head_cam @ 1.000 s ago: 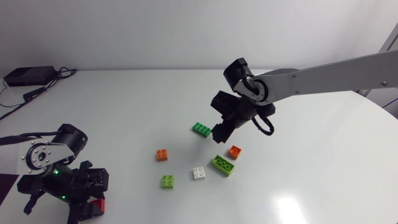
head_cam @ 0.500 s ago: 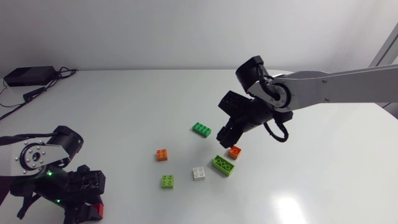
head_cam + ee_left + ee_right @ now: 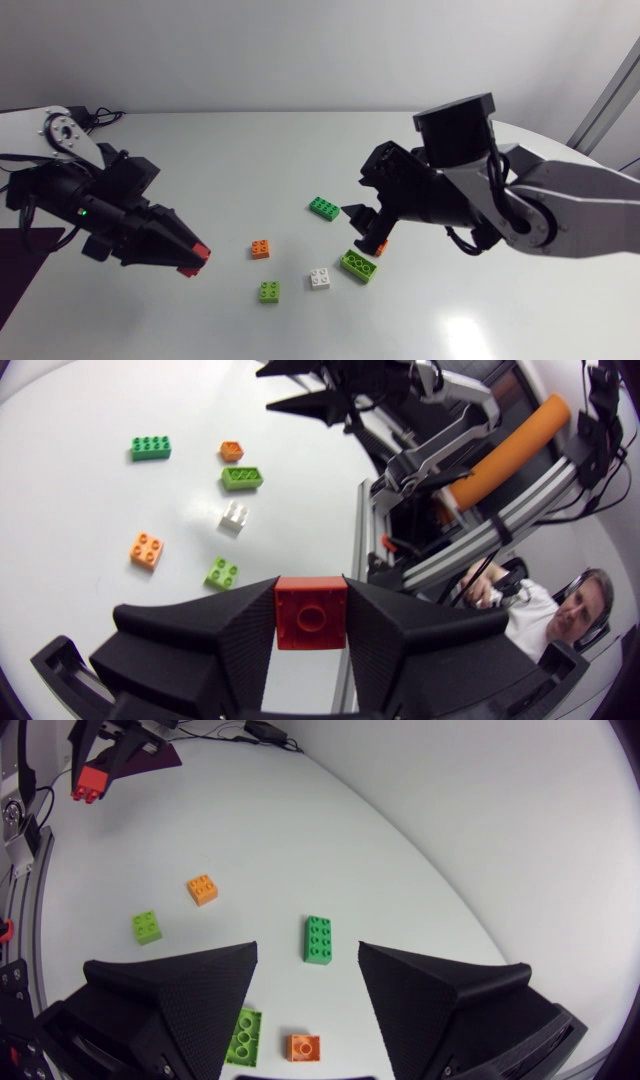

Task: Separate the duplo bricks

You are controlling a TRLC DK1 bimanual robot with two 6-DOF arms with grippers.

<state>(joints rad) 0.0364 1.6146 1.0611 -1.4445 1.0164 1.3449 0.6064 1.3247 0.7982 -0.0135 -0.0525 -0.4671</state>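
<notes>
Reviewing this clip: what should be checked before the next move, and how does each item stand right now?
1. Grip on the red brick: ok, the left end effector clamps it from two sides.
2. The right end effector is free: ok, open and holding nothing.
3. Loose bricks apart: ok, the small orange brick and the long light-green brick lie close but do not touch.
4. Red brick is a single piece: ok, just one brick shows between the fingers.
5. Clearance between the two end effectors: ok, far apart in the head view.
</notes>
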